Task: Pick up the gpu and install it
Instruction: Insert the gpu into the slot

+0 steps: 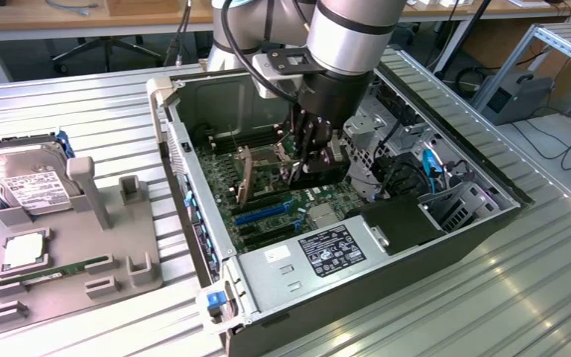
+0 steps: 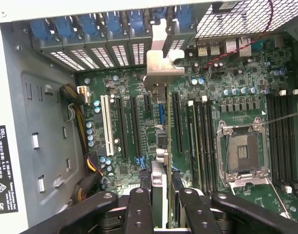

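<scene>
Holds the gpu (image 2: 162, 146) clamped between the black moulded fingers (image 2: 139, 209) of the gripper (image 2: 161, 197), pinched on its top edge. Thin dark board seen edge-on, upright over the long black slots (image 2: 123, 126) of the green motherboard (image 2: 227, 97), inside the open grey sheet-steel case (image 1: 216, 97). Bent silver bracket (image 2: 163, 63) up against perforated rear slot covers (image 2: 98, 56), beside blue plastic clips (image 2: 66, 29).

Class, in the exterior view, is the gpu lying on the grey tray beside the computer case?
No: the gripper holds the gpu upright inside the case, over the motherboard.
</scene>
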Robot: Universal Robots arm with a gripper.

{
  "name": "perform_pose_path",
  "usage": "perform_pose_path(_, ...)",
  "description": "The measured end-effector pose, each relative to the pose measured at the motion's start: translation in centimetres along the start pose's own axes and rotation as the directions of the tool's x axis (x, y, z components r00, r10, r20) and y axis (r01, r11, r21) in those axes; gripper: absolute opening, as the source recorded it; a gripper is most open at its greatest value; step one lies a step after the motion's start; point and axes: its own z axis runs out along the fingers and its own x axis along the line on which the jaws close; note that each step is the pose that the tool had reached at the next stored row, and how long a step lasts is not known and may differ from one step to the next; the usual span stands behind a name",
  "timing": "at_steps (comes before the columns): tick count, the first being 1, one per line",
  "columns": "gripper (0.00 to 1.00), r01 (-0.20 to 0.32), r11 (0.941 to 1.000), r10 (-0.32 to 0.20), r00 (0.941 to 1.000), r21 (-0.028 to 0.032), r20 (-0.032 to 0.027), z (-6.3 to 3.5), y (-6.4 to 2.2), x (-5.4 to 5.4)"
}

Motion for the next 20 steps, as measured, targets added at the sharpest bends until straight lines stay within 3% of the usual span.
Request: perform_pose_path(20, 0.27, 0.000, 1.0000, 0.000, 1.0000, 0.0000, 0.0000, 0.18, 0.28, 0.27)
